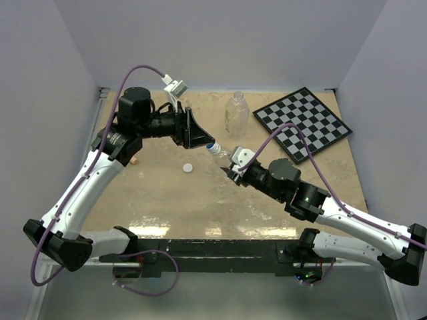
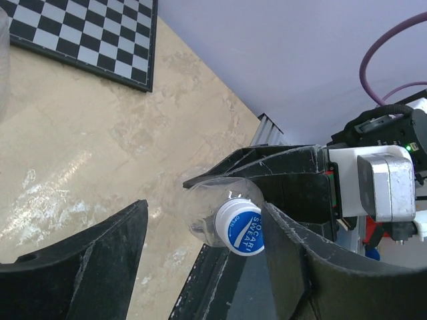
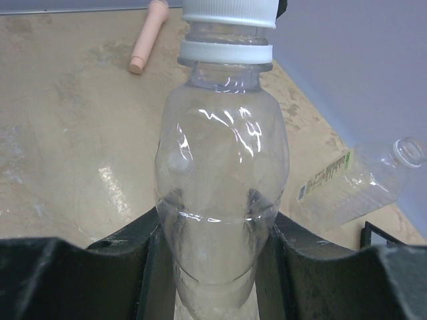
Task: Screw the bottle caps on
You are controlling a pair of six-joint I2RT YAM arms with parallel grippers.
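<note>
My right gripper (image 1: 231, 165) is shut on the small clear bottle (image 3: 220, 180) and holds it tilted above the table, neck toward my left gripper. The blue cap (image 2: 241, 227) sits on its neck; its white side shows in the right wrist view (image 3: 229, 10). My left gripper (image 1: 195, 131) is open, its jaws wide on either side of the blue cap, and one finger (image 2: 300, 260) is right beside the cap. The tall clear bottle (image 1: 236, 113) stands uncapped at the back. The white cap (image 1: 188, 168) lies on the table.
A black-and-white checkerboard (image 1: 303, 123) lies at the back right. A pink stick (image 3: 147, 37) lies at the left, mostly hidden under my left arm in the top view. Purple walls close in the table on three sides.
</note>
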